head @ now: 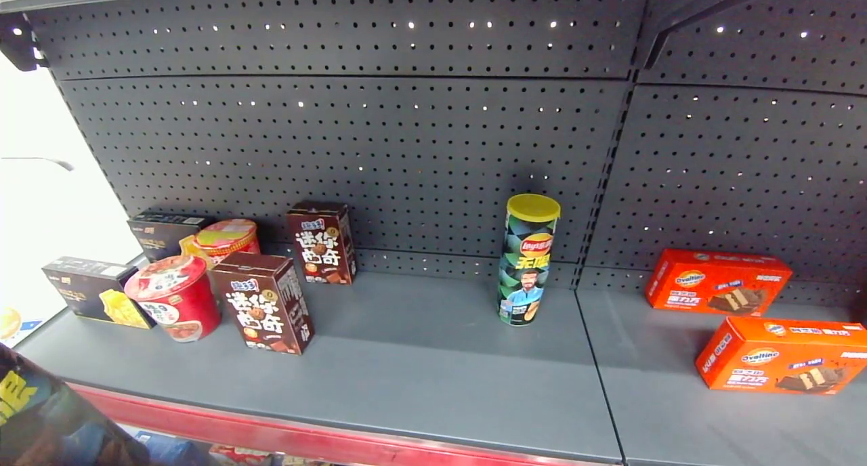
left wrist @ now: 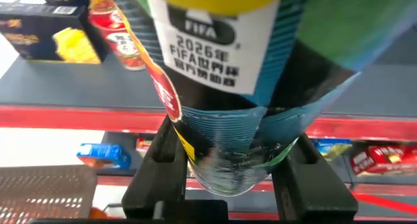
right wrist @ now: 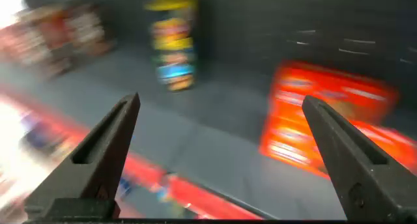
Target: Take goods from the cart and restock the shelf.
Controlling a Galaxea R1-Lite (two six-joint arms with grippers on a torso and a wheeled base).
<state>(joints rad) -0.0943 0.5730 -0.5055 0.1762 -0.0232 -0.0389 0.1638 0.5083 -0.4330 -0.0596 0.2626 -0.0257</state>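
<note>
1. the chips can (left wrist: 228, 87) is clamped in the left end effector (left wrist: 228, 168), low by the shelf's (head: 420, 364) front left corner.
2. best to raise it, then stand it upright beside the matching can (head: 528, 263), clear of the brown boxes (head: 267, 310).
3. the right end effector (right wrist: 221, 152) hangs wide open, empty.

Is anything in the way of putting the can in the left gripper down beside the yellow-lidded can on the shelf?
Nothing visible does. The shelf is bare between the nearer brown box and the standing can; the held can, in the left gripper, sits low off the shelf's front left.
</note>
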